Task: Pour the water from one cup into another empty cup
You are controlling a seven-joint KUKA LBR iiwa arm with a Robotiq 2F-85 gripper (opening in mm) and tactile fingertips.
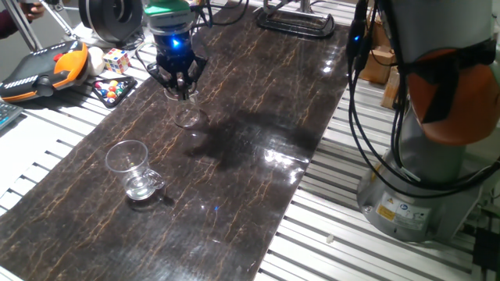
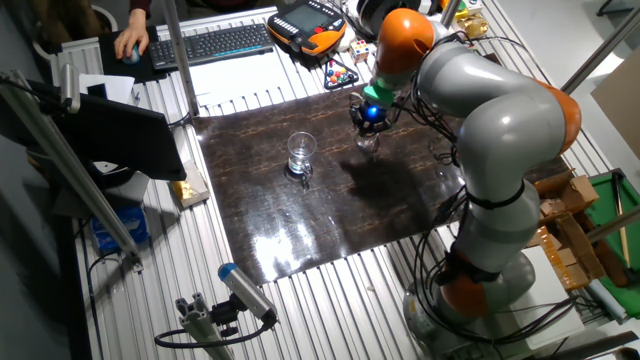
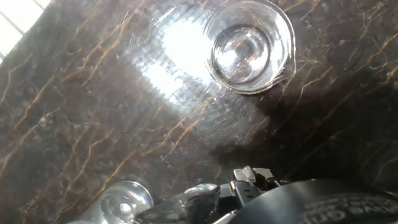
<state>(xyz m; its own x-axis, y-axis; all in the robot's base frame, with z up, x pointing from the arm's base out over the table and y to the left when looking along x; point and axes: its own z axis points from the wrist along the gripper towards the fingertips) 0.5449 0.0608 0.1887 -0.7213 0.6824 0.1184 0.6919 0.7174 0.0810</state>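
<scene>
The larger glass cup with the looped handle (image 1: 133, 168) (image 2: 301, 153) stands upright on the dark marbled mat, with a faint glint of water at its bottom. In the hand view this cup (image 3: 249, 46) is seen from above at the lower left. The smaller, narrower cup (image 1: 187, 115) (image 2: 368, 143) (image 3: 126, 202) is farther back. My gripper (image 1: 182, 92) (image 2: 370, 125) (image 3: 245, 183) hovers clear of its rim, and the fingers are shut on nothing. I cannot tell whether its base touches the mat. The two cups are well apart.
Off the mat's far left corner lie an orange and black pendant (image 1: 47, 70), a Rubik's cube (image 1: 116, 60) and a tray of coloured balls (image 1: 113, 90). A black frame (image 1: 297, 19) sits at the mat's back edge. The robot base (image 1: 414, 179) and cables stand to the right.
</scene>
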